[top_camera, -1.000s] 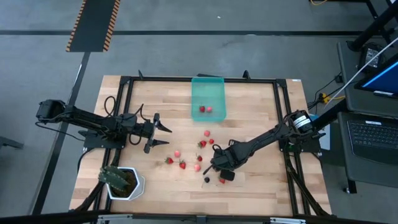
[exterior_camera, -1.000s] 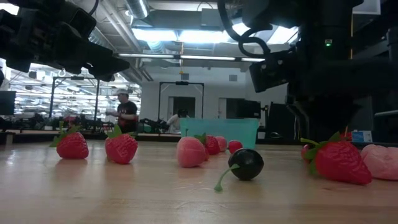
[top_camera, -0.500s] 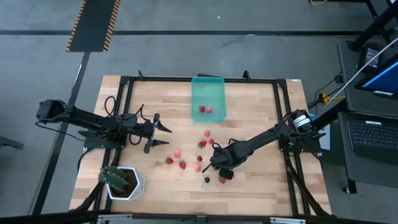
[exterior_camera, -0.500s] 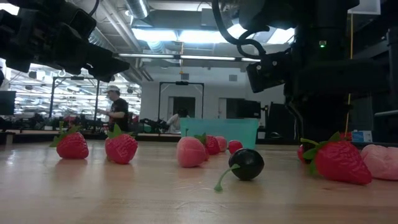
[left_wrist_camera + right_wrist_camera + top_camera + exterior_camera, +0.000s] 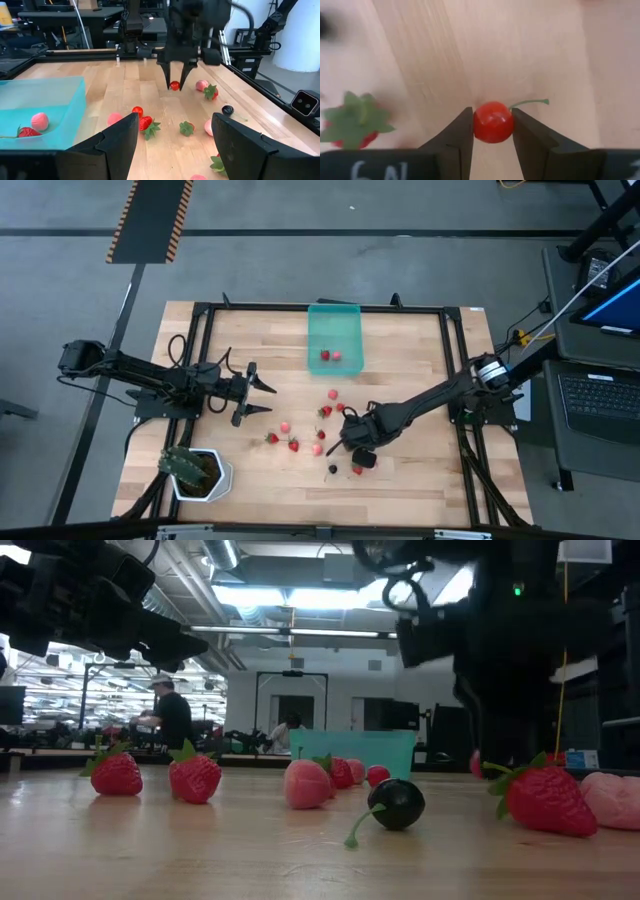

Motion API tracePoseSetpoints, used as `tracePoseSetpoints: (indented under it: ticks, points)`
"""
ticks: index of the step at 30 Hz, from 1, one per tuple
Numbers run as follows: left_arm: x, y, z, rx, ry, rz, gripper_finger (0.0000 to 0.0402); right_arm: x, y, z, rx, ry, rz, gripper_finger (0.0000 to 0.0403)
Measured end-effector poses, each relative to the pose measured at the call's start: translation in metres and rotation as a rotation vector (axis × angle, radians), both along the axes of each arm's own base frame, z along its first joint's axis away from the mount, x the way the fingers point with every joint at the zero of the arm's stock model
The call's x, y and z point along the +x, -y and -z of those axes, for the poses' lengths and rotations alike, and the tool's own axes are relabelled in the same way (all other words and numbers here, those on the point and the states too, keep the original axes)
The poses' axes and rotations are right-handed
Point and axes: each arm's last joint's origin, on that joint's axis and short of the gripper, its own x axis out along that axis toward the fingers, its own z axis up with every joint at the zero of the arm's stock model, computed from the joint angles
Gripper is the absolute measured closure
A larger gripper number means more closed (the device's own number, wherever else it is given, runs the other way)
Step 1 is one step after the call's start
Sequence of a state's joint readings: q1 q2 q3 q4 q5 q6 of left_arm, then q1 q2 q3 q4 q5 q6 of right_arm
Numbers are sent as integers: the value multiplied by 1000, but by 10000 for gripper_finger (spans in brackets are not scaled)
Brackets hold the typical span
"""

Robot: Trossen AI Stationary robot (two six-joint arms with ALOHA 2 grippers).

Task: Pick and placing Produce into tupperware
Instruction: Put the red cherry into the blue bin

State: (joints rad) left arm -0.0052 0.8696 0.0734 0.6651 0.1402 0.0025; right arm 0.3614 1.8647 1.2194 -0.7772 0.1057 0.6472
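Red cherry (image 5: pixel 493 122): pinched between the right gripper (image 5: pixel 492 131) fingers, lifted just off the wood.
Teal tupperware (image 5: pixel 334 332): well beyond that gripper, two fruits inside.
Loose produce (image 5: pixel 293 445): scattered beside it.
Left gripper (image 5: pixel 262 396): spread wide, holding nothing, well apart.

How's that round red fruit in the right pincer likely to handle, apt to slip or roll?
The red fruit is smooth, glossy and round, so it probably could squirt out of the right pincer, whose fingers pinch only its sides. If dropped, it would likely roll on the flat wooden table. Its thin green stem looks bendy, a poor thing to grab.
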Motion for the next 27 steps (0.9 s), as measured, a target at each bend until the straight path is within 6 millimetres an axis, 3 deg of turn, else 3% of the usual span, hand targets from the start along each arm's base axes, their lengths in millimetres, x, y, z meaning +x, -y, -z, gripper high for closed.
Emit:
tracePoseSetpoints:
  ticks: [12,27]
  points:
    - [0,0,0,0,0,0,156,-13,6,-49,-136,202,31,287]
    - [0,0,0,0,0,1,156,-36,10,-88,-315,336,54,287]
